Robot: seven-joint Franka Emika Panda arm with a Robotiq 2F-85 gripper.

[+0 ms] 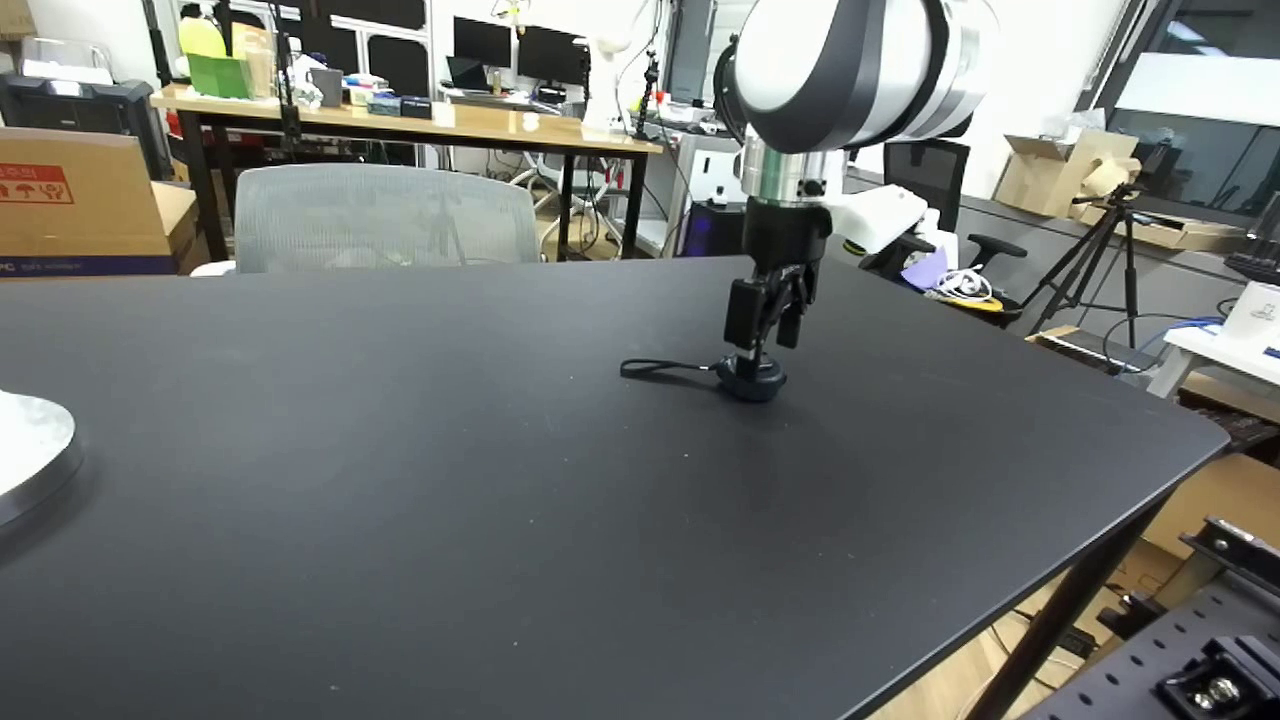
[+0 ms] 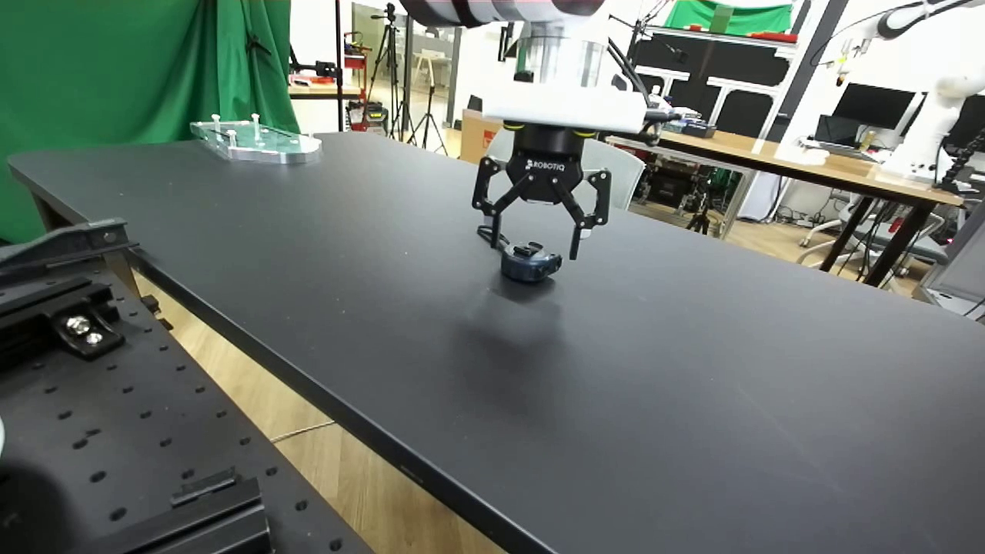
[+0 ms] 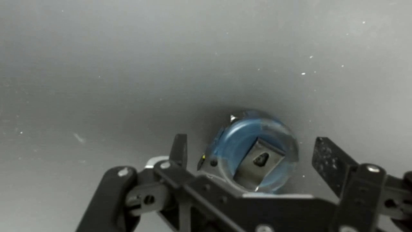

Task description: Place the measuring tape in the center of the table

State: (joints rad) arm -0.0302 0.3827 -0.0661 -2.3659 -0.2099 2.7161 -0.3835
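The measuring tape is a small dark rounded case with a thin strap loop, resting on the black table. In an exterior view it sits below my gripper, with the dark blue case between and slightly in front of the spread fingers. In the wrist view the tape shows a blue round face with a metal clip, facing up. My gripper is open, one finger on each side, with gaps to the case. Its lower edge is partly hidden by the gripper body.
A white round plate-like object stands on the table at the left edge of an exterior view. A clear plate with posts lies at the table's far end. A mesh chair stands behind the table. A perforated metal plate is beside the near edge.
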